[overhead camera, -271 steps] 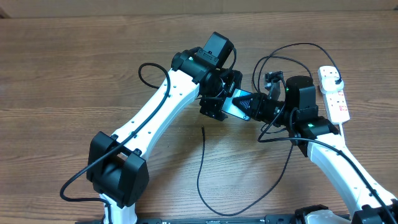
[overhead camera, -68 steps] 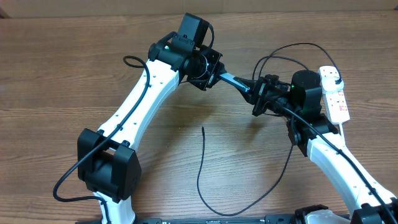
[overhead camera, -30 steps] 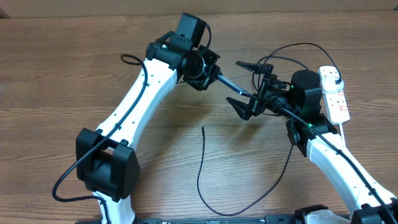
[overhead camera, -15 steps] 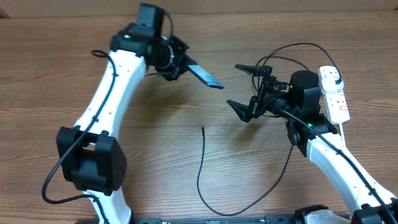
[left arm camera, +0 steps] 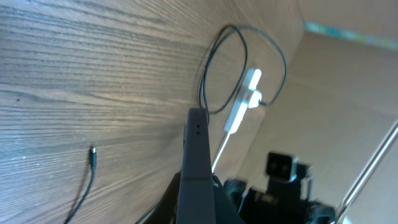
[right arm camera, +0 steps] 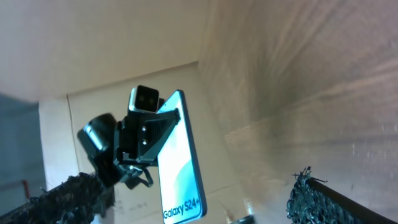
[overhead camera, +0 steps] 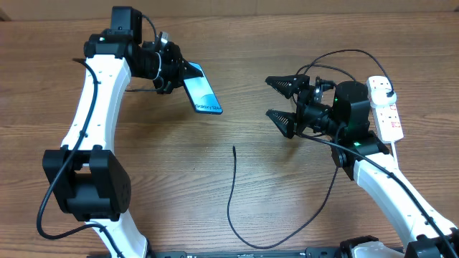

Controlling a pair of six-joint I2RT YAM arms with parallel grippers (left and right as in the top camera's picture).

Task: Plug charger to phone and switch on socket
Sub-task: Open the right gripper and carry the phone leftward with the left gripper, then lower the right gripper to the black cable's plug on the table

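The phone (overhead camera: 201, 92), light-blue screen showing, hangs above the table at the far left with my left gripper (overhead camera: 181, 74) shut on its upper end. In the left wrist view the phone (left arm camera: 198, 163) shows edge-on, rising from between the jaws. My right gripper (overhead camera: 281, 102) stands wide open and holds nothing, well to the right of the phone and facing it; the phone (right arm camera: 181, 163) fills the middle of its wrist view. The charger's tip (overhead camera: 234, 148) lies on the table between the arms, and its thin black cable (overhead camera: 231, 208) loops back to the right. The socket (overhead camera: 386, 109) lies at the far right.
The black cable coils (overhead camera: 337, 57) behind the right arm near the socket, and a plug head (overhead camera: 388, 91) sits in the socket's upper end. The left wrist view also shows the socket (left arm camera: 243, 103) and the cable tip (left arm camera: 92, 152) on the wooden table (overhead camera: 237, 36).
My left arm has swung left, carrying the phone away from the right gripper and turning its screen upward. The right gripper opened wide and rotated in place.
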